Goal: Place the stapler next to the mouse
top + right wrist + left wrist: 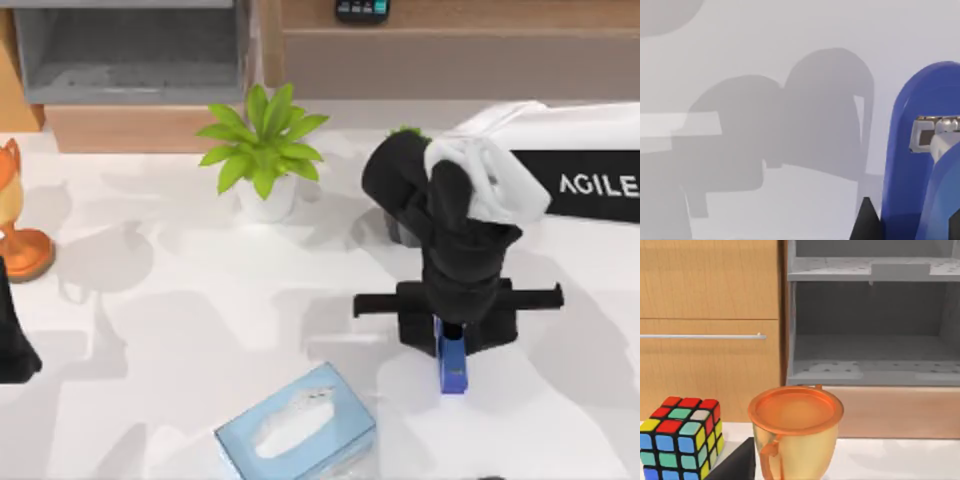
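The stapler (453, 366) is a small bright-blue bar right of the table's middle, sticking out toward the front edge from under my right gripper (452, 345). In the right wrist view the stapler (920, 165) fills the side of the picture, with a black fingertip (866, 224) close against it. Its shadow falls well apart from it on the white table, so it hangs above the surface. The right gripper is shut on it. The mouse is out of view. My left arm (12, 335) is parked at the table's left edge.
A pale-blue tissue box (297, 428) lies at the front, left of the stapler. A potted plant (264, 150) stands at the back middle. An orange cup (795, 432) and a colour cube (682, 437) sit at the far left. A grey shelf (130, 50) stands behind.
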Motion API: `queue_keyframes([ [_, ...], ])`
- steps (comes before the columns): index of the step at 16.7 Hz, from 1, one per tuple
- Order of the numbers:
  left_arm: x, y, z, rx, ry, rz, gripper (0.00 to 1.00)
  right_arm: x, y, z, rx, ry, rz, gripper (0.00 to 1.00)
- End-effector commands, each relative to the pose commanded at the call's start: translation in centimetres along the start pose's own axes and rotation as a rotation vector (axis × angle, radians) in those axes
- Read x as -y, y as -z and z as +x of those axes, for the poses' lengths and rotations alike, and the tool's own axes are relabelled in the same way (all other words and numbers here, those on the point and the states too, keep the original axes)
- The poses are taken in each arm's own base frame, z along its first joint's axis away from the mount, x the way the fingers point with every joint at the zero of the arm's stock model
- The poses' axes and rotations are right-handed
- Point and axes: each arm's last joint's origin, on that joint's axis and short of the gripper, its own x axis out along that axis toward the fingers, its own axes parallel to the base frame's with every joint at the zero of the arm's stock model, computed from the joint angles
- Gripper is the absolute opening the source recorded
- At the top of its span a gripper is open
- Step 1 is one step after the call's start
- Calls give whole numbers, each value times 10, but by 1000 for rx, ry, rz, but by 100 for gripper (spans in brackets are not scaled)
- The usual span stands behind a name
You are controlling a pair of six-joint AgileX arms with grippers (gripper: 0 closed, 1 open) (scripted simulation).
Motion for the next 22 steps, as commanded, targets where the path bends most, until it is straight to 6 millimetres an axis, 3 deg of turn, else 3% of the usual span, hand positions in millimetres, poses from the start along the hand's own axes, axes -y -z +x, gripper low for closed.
queue_keyframes([
  [3, 0, 0, 0, 0, 0, 0, 100, 0, 0, 0, 0, 0, 0, 0],
  [16, 0, 0, 0, 0, 0, 0, 100, 0, 0, 0, 0, 0, 0, 98],
  [22, 0, 0, 0, 0, 0, 0, 100, 0, 0, 0, 0, 0, 0, 100],
])
